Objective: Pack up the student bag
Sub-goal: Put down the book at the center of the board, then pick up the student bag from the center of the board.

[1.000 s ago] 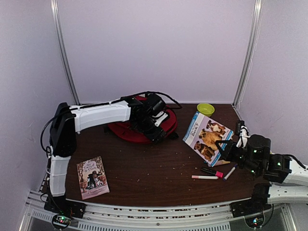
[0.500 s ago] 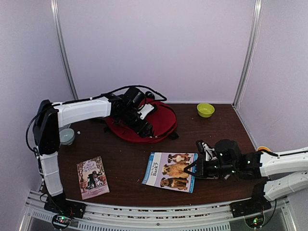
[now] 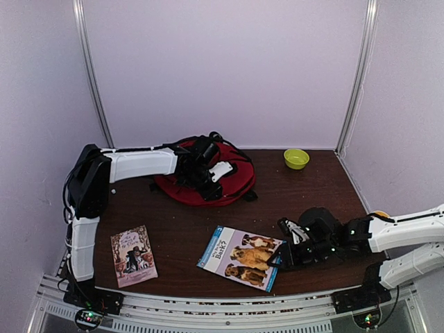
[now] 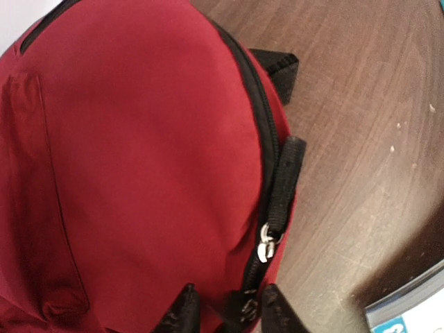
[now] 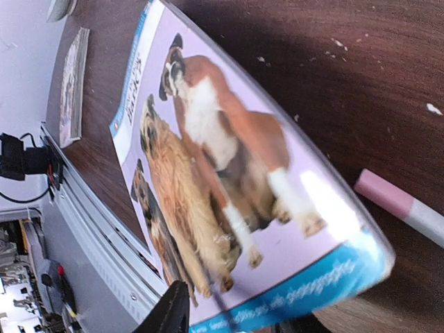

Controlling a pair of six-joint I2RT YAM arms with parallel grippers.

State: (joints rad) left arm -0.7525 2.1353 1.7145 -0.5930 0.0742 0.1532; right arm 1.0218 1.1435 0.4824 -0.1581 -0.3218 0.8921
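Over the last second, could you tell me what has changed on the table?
The right claw moved the dog book from the right side of the table to the front centre. The left claw shifted across the student bag and now sits at its zipper. The bag, small book and green bowl stayed put.

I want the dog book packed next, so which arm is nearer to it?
Right. The right fingers sit at the right edge of the dog book; the left fingers are away at the back of the table, at the zipper of the student bag.
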